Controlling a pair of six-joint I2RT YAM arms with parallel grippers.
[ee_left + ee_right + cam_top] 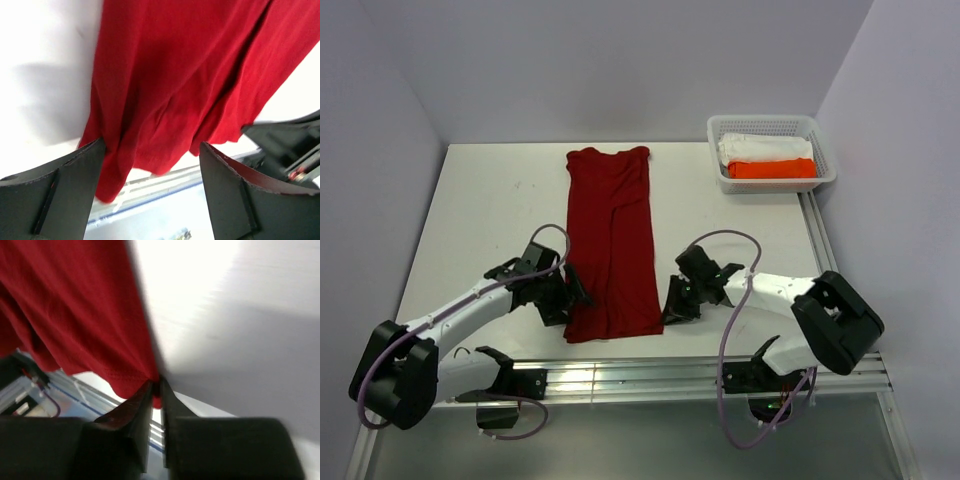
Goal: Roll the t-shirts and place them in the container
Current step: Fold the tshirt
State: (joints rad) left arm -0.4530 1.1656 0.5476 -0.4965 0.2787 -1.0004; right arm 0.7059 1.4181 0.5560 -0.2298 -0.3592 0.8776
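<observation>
A dark red t-shirt (610,240) lies folded lengthwise into a long strip down the middle of the table, neck at the far end and hem towards the arms. My left gripper (566,298) stands open at the hem's left corner. In the left wrist view the cloth (190,75) reaches down between the two wide-apart fingers of the left gripper (152,145). My right gripper (672,305) is at the hem's right corner. In the right wrist view its jaws (156,386) are pinched on the edge of the red cloth (75,305).
A white basket (760,122) stands at the table's far right, holding a white bundle (765,147) and a bright orange bundle (772,169). Metal rails (650,375) run along the near table edge just in front of the hem. Walls close in the table on three sides.
</observation>
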